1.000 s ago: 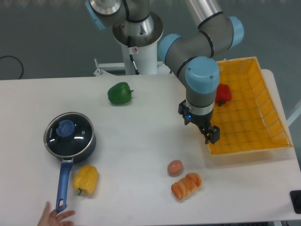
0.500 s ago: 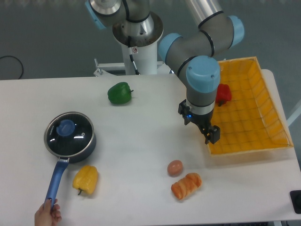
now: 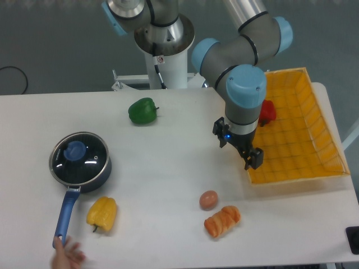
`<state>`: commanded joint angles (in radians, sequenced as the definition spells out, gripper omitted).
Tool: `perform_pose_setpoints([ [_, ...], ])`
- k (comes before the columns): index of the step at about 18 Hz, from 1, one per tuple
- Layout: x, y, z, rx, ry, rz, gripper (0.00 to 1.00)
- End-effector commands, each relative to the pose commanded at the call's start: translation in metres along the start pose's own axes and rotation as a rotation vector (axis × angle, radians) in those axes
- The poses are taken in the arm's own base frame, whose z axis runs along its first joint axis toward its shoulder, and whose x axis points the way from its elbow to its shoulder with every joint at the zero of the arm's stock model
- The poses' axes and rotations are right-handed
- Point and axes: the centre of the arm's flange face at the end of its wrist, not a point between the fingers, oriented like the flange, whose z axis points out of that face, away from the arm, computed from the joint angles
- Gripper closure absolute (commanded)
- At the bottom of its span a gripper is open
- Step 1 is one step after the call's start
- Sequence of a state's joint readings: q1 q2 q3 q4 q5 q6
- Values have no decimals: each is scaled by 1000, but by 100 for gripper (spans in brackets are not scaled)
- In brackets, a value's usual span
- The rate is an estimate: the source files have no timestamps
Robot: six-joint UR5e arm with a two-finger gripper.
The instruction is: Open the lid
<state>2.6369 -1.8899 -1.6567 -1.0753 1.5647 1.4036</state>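
The lid (image 3: 79,158), a round glass disc with a metal rim and a blue knob (image 3: 74,150), lies flat on the dark saucepan (image 3: 101,174) at the left of the table. The pan's blue handle (image 3: 65,216) points toward the front edge. My gripper (image 3: 251,158) hangs far to the right, at the near-left corner of the orange tray (image 3: 314,134). Nothing is in it. Its dark fingers point down and stand well apart, with a clear gap between them.
A person's hand (image 3: 68,256) is at the tip of the pan handle. A yellow pepper (image 3: 102,214) lies just right of the handle, a green pepper (image 3: 142,111) behind the pan. An egg (image 3: 208,199) and a croissant (image 3: 222,220) lie front centre. A red pepper (image 3: 266,112) sits in the tray.
The hand took the handle and swung and slid the saucepan slightly left with the lid on it; now the hand sits just below the handle tip. My gripper has barely shifted.
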Motion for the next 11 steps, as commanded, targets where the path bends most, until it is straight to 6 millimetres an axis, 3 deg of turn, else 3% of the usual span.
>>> perform_pose_setpoints([
  [3, -1, 3, -14, 14, -23, -7, 0],
  [8, 2, -3, -14, 14, -23, 3, 0],
  [11, 8, -22, -20, 12, -32, 14, 0],
])
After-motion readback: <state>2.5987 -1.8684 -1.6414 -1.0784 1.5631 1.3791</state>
